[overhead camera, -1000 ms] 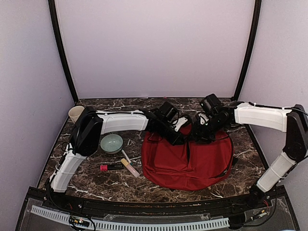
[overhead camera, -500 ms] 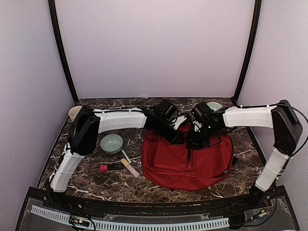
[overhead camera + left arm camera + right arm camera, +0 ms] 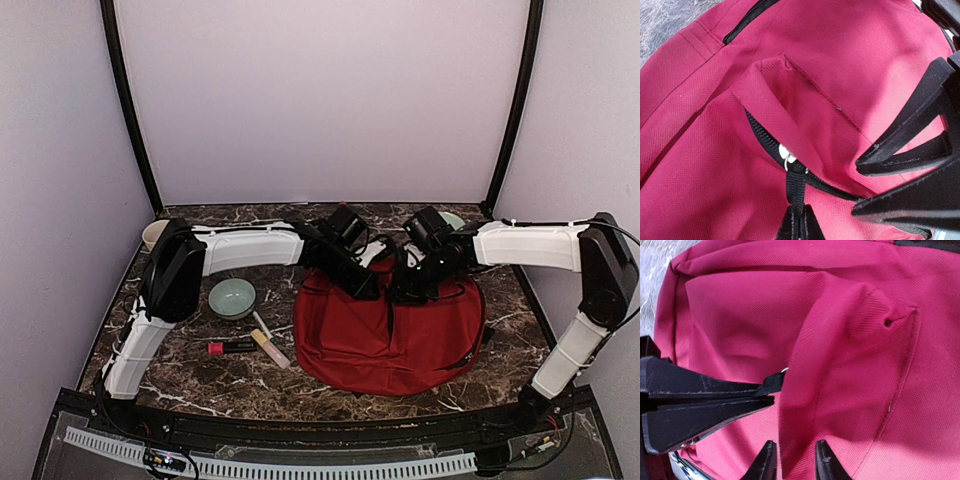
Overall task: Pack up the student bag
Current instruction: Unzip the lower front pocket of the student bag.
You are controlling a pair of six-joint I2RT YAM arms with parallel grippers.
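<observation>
The student bag (image 3: 390, 335) lies flat at the table's middle, dark red with a black zipper (image 3: 760, 135). My left gripper (image 3: 800, 216) is shut on the zipper's black pull strap (image 3: 796, 182) near the bag's top (image 3: 368, 285). My right gripper (image 3: 795, 452) stands just beside it (image 3: 402, 290), its jaws apart with a raised fold of the bag's fabric (image 3: 840, 355) between the fingertips. In the left wrist view the right gripper (image 3: 855, 186) sits close on the right. The left gripper (image 3: 771, 390) shows at the left of the right wrist view.
Left of the bag sit a pale green bowl (image 3: 232, 297), a pink-capped marker (image 3: 230, 347), a pale tube (image 3: 270, 348) and a thin pen (image 3: 262, 323). A beige cup (image 3: 153, 233) stands at the back left. Another green bowl (image 3: 450, 217) peeks out behind the right arm.
My right arm swung left and settled its gripper onto the bag's top beside the left gripper, its jaws closing partway. The left gripper kept its hold on the pull strap.
</observation>
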